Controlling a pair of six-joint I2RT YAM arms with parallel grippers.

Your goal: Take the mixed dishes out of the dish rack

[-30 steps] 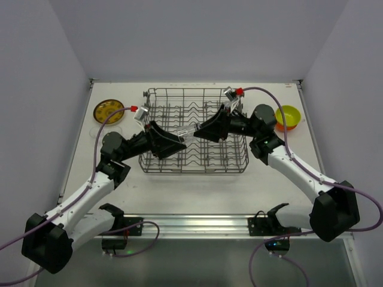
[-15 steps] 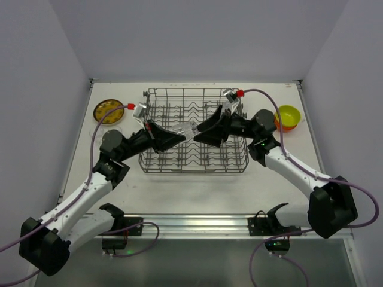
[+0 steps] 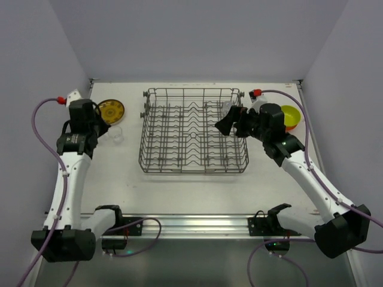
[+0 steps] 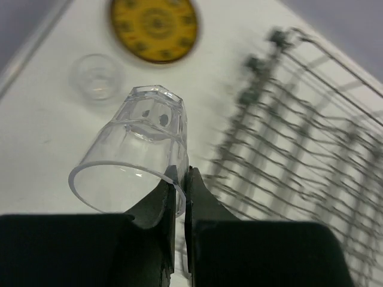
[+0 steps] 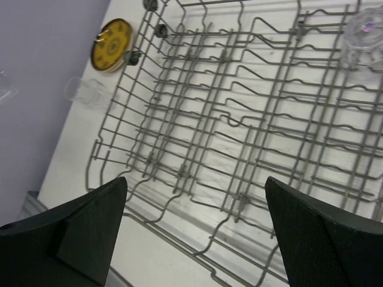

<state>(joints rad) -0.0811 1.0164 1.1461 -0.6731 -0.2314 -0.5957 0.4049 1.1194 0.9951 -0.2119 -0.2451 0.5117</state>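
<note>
Beside the dish rack, one plate, left fingers pinching one clear glass, right fingers spread apart

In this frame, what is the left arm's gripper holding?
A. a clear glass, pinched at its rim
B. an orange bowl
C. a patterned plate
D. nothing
A: in the left wrist view the left gripper has its jaws shut on the rim of a clear glass, above the table and left of the rack.
</note>
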